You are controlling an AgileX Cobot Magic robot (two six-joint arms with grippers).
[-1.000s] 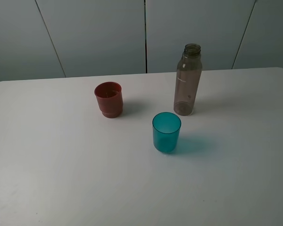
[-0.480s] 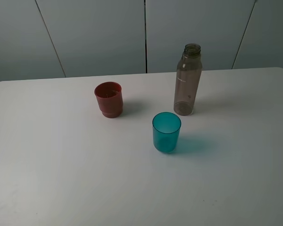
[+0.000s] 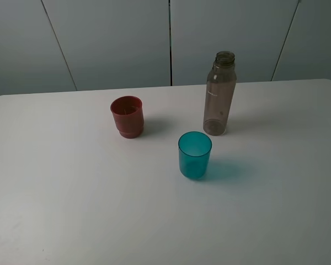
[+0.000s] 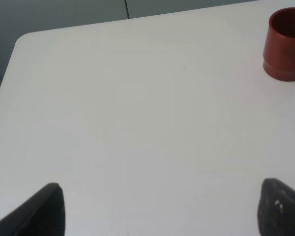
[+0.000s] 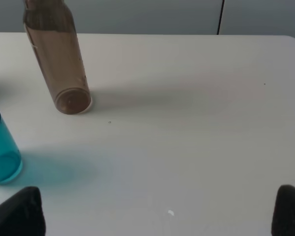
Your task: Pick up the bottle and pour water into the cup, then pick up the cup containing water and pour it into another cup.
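A plain test bench indoors, like a lab: a bare white table [image 3: 71, 210] with rounded corners stands before grey wall panels [image 3: 110, 38] split by dark seams.

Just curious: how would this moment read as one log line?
phase: before pickup | bottle: upright, untouched | teal cup: upright | red cup: upright | both pincers: open, empty

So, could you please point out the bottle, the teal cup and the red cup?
bottle [image 3: 219, 102]: exterior high view, middle of its body.
teal cup [image 3: 195, 160]: exterior high view, outer side wall.
red cup [image 3: 127, 118]: exterior high view, outer side wall.
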